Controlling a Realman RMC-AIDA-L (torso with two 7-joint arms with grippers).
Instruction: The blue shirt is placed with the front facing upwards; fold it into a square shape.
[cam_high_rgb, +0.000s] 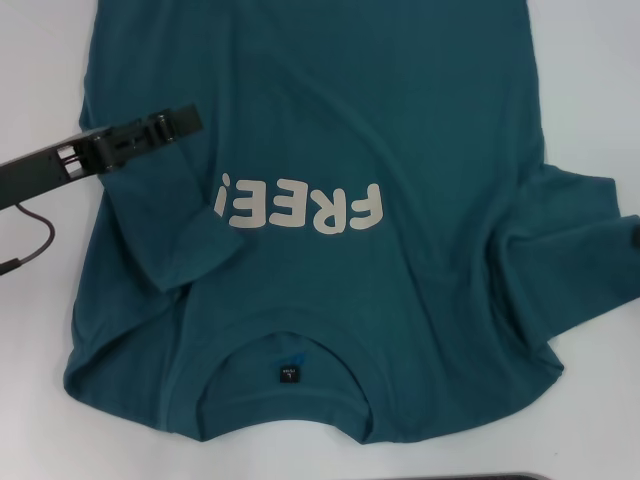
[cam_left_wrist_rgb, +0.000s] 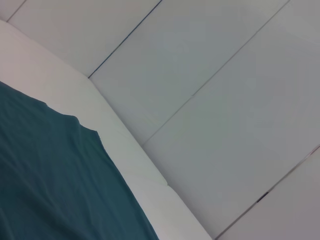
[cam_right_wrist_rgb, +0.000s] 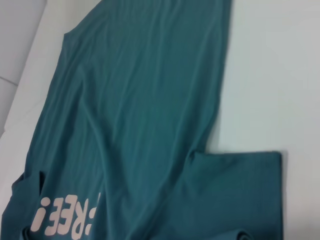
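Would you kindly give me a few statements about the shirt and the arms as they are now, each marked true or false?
1. The blue shirt lies with its FREE! lettering facing up. True.
2. The left sleeve is folded in over the body. True.
3. The right sleeve is also folded in. False: it lies spread out on the white table.
4. The left hand is off the shirt, over bare table. False: it is over the shirt's left side.
5. The neck label is at the near edge. True.

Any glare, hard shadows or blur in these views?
Head view: even soft light, no glare, the "FREE!" lettering on the blue shirt crisp, the left claw sharp. Left wrist view: flat light, soft focus on the cloth edge. Right wrist view: slightly soft, faint shadows in the folds.
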